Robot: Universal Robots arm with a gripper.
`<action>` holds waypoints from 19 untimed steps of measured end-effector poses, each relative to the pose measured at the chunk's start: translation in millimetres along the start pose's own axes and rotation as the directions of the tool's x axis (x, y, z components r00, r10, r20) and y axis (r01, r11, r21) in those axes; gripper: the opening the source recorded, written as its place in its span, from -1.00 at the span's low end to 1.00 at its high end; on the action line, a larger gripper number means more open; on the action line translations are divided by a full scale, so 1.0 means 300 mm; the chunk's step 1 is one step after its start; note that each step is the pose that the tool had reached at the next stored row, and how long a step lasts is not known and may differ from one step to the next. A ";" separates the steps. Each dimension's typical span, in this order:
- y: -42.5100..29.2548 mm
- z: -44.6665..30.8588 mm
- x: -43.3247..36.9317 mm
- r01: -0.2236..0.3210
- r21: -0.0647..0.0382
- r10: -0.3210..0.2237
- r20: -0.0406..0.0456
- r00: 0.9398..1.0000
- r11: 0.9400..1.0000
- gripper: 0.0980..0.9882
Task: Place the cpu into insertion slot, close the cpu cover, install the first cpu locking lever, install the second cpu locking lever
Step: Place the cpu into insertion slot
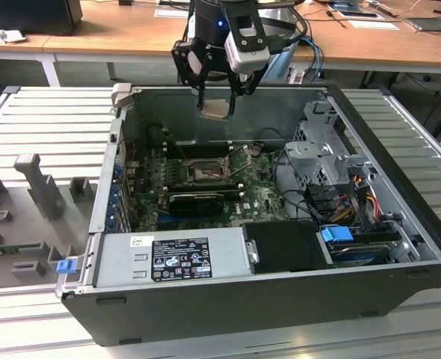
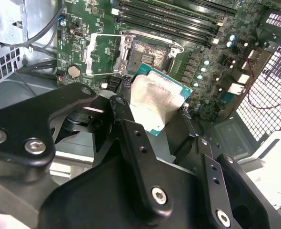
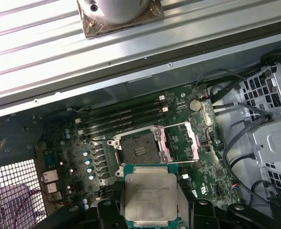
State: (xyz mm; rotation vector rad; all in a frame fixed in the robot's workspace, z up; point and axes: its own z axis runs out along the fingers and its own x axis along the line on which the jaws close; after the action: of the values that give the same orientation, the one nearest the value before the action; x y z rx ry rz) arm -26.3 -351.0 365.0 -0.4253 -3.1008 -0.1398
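Observation:
My gripper [image 1: 217, 96] hangs above the open computer case, shut on the cpu [image 1: 215, 109], a flat pale square chip. In both wrist views the cpu [image 3: 150, 195] [image 2: 155, 102] sits between the black fingers [image 3: 105, 212], held over the green board near the socket. The insertion slot [image 3: 139, 149] [image 2: 147, 55] [image 1: 203, 173] lies bare with its dark centre showing. Beside the slot, the cpu cover [image 3: 181, 141] [image 2: 105, 55] is swung open. Thin wire levers stand raised around the socket.
Long black RAM slots [image 3: 121, 119] run beside the socket. A long black card [image 1: 194, 200] lies on its other side. The power supply [image 1: 179, 258], a metal drive cage [image 1: 321, 153] and loose cables [image 1: 355, 202] crowd the case. Grey fixtures [image 1: 37, 179] stand outside it.

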 end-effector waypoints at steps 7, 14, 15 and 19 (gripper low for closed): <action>0.000 0.001 0.000 -0.037 -0.001 0.037 0.003 0.999 0.999 -0.03; 0.000 0.003 0.000 -0.120 -0.003 0.120 0.010 0.993 0.993 -0.03; 0.000 0.003 0.000 -0.126 -0.003 0.126 0.011 0.992 0.992 -0.03; 0.000 0.003 0.000 -0.153 -0.004 0.153 0.013 0.988 0.988 -0.03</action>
State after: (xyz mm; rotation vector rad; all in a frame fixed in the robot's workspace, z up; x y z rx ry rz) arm -26.3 -351.0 364.0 -0.6644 -3.0655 -0.1409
